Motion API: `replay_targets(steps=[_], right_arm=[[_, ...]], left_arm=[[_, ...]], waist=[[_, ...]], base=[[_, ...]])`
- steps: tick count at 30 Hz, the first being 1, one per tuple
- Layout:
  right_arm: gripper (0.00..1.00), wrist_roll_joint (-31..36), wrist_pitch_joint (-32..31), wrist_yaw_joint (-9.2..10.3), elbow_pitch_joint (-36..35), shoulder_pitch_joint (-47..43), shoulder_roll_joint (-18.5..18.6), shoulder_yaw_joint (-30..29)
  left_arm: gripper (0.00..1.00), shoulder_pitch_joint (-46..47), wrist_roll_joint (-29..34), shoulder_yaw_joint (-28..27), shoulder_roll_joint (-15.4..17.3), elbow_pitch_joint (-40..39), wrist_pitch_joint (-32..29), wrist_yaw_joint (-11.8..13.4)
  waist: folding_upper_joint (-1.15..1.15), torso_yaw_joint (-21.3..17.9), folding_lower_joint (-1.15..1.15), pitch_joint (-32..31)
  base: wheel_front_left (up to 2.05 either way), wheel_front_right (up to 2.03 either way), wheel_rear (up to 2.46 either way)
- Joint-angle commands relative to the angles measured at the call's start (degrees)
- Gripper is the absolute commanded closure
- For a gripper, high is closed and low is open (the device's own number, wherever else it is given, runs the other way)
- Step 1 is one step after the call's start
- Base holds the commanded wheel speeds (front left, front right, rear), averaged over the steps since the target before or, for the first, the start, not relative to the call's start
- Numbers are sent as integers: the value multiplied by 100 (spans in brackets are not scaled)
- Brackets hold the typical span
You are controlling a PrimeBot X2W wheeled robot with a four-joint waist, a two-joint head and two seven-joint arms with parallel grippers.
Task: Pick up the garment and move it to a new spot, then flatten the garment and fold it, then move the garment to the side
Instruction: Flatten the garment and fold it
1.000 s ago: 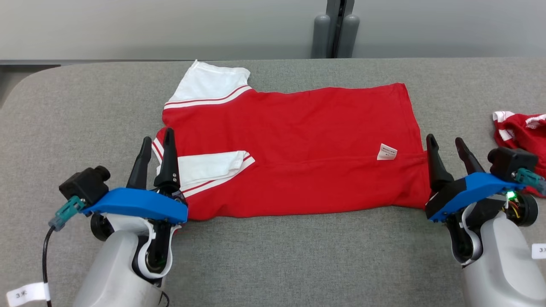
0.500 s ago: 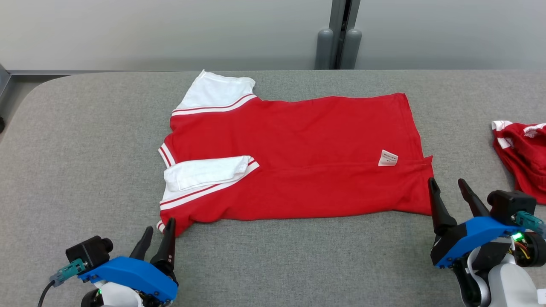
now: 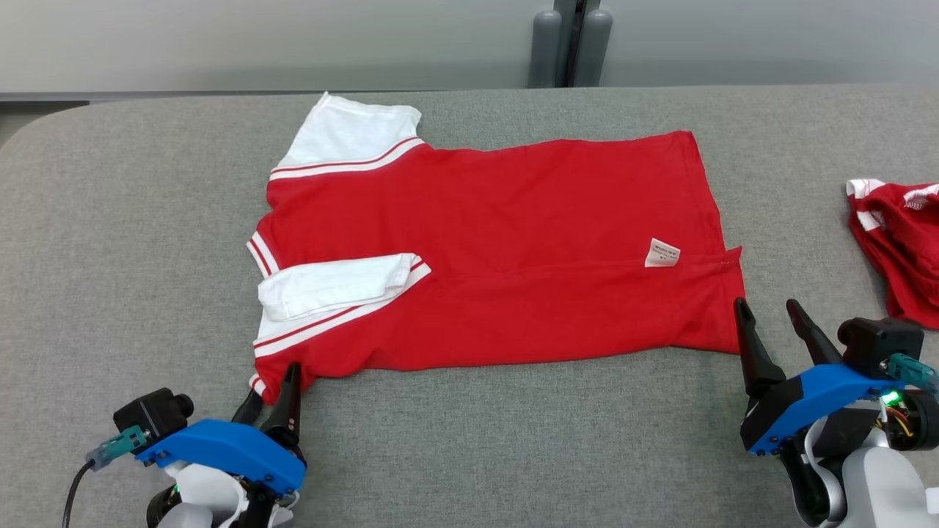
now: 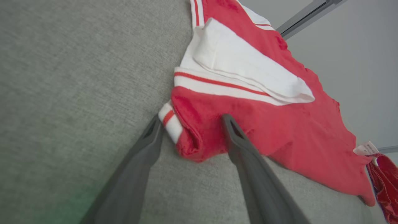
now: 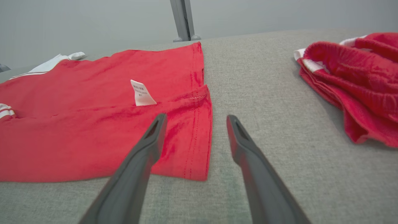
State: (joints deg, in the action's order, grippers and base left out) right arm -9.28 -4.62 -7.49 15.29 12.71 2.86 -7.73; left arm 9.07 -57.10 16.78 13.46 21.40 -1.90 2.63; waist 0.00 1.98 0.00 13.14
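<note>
The garment (image 3: 499, 249) lies flat in the middle of the counter (image 3: 125, 220), and its near long edge appears already folded over. Our left claw (image 3: 273, 383) is parted around the near sleeve-side corner and holds nothing. Our right claw (image 3: 766, 304) is parted too and empty, straddling the near hem corner. For a clean fold, we judge that both claws should go low, catch all layers, close together and lift in step.

1. Two dark tapered fingers (image 3: 752, 352) are set on a blue plate (image 3: 220, 451) at the left gripper (image 3: 273, 383) and right gripper (image 3: 767, 303).
2. A black camera (image 3: 150, 418) with teal plug (image 3: 117, 444) is fitted beside each.
3. Forearms (image 3: 877, 488) are cased in pale grey.
</note>
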Motion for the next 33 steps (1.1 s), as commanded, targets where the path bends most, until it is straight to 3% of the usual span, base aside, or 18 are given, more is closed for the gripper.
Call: replay_targets(steps=[1, 2, 3, 4, 14, 15, 16, 17, 19, 26, 33], right_arm=[[0, 12, -27, 0, 0, 58, 5, -14], [0, 7, -18, 0, 15, 72, 5, -22], [0, 1, -23, 0, 36, 84, 5, -36], [0, -6, -27, 0, 63, 93, 5, -51], [0, -113, -363, 0, 834, 260, 5, -53], [7, -158, -381, 0, 929, 274, 5, -35], [54, -218, -393, 0, 1003, 289, 5, -7], [62, -302, -336, 0, 1051, 313, 5, 18], [100, -469, -205, 0, 1073, 377, 4, 41], [100, -519, 16, 0, 836, 582, 8, -100], [100, -814, -374, 0, -114, 213, 7, -292]], left_arm=[[16, 57, -28, -24, -25, 82, 12, -12], [58, 87, -26, -23, -33, 119, 23, -42], [87, 115, -30, -20, -45, 148, 36, -67], [100, 147, -23, -12, -52, 161, 73, -112], [100, 229, 106, -72, 46, -273, 414, -208], [100, 229, 118, -66, 54, -331, 417, -203], [100, 228, 124, -56, 63, -401, 425, -209], [100, 232, 131, -47, 63, -472, 438, -224], [100, 231, 161, -35, 78, -619, 437, -219], [100, 281, 266, -49, 285, -1311, 325, -132], [100, -119, 114, -82, 581, -2596, -115, 107]], waist=[[0, -4, 0, 30], [0, -8, 0, 51], [0, -10, 0, 65], [0, -8, 0, 78], [0, 141, 0, 84], [0, 160, 0, 76], [0, 174, 0, 71], [0, 187, 0, 61], [0, 199, 0, 30], [0, 142, 0, -138], [0, 83, 0, -276]], base=[[0, 0, 0], [0, 0, 0], [0, 0, 0], [0, 0, 0], [0, 0, 0], [0, 0, 0], [0, 0, 0], [0, 0, 0], [0, 0, 0], [0, 0, 0], [0, 0, 0]])
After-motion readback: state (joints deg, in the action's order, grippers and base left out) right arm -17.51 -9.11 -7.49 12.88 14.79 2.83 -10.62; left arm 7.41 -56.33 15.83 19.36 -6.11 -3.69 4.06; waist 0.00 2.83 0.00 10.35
